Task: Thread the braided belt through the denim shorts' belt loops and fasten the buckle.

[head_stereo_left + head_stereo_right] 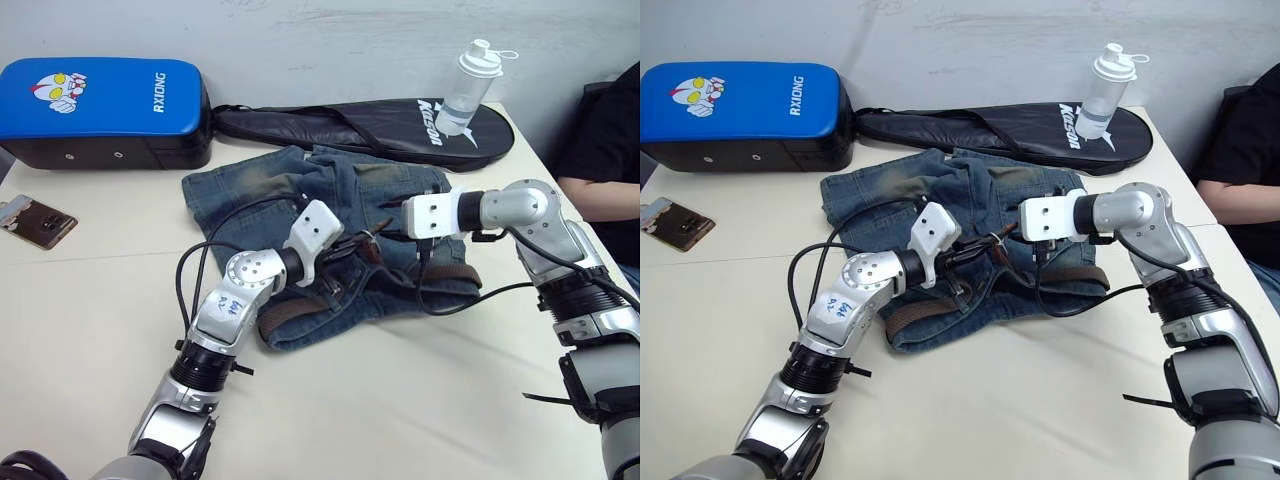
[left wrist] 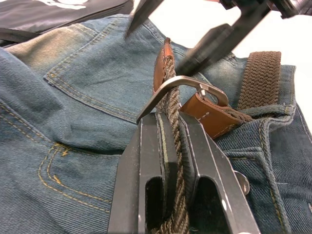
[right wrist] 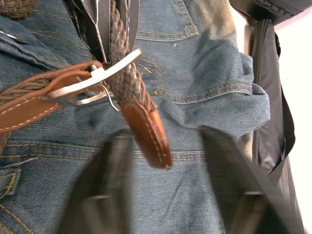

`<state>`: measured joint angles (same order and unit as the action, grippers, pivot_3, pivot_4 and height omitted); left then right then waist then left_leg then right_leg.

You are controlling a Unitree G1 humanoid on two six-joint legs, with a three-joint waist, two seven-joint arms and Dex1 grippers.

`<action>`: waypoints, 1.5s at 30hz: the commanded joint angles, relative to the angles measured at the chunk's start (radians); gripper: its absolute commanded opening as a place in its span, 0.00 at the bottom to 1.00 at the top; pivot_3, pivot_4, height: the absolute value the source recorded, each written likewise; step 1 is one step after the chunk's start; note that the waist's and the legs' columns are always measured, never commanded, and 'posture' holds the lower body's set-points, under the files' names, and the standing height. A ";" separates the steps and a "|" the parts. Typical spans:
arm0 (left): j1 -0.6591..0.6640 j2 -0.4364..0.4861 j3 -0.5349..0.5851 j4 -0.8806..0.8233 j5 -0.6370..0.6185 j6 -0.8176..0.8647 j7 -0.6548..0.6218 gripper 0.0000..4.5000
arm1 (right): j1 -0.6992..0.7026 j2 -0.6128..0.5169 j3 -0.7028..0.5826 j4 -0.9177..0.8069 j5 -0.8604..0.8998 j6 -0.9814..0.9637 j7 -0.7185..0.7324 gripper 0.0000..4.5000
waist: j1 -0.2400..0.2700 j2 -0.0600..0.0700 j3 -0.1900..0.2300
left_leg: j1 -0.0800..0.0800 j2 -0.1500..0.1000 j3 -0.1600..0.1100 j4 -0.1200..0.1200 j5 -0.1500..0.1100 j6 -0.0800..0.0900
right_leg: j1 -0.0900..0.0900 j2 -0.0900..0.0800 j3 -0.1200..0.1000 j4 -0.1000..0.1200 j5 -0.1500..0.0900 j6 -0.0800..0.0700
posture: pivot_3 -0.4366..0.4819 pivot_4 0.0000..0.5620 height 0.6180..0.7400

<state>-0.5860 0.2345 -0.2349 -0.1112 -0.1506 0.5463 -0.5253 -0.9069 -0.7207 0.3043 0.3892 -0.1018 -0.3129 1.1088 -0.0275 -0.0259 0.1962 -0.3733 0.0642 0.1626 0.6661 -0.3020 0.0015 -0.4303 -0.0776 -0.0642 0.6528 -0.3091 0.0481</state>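
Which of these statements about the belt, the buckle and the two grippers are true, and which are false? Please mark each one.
1. The left gripper is shut on the braided belt. True.
2. The belt's leather tip has already passed through the buckle. True.
3. The right gripper is clamped on the leather tip. False: its fingers are spread open, with the tip between them, untouched.
4. The denim shorts hang over the table edge. False: they lie flat on the table.
5. A clear bottle stands on the black racket bag. True.
6. The blue pad lies on top of the shorts. False: it lies apart from them, beside the racket bag.
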 commanded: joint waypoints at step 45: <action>-0.181 -0.082 0.037 0.007 -0.060 0.123 0.086 0.28 | -0.104 -0.041 -0.111 -0.022 -0.056 -0.078 -0.083 0.00 | -0.004 0.000 0.000 | 0.003 0.000 0.002 0.000 0.002 -0.002 | 0.000 0.001 0.002 0.002 0.001 0.000 | 0.48 0.27 1.00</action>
<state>-0.7386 0.1704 -0.1848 -0.0789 -0.2100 0.6799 -0.4346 -1.0009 -0.7472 0.2269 0.4080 -0.1760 -0.4019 1.0367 -0.0313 -0.0257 0.1963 -0.3705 0.0645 0.1641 0.6660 -0.3002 -0.0003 -0.4301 -0.0767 -0.0619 0.6553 -0.3086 0.0478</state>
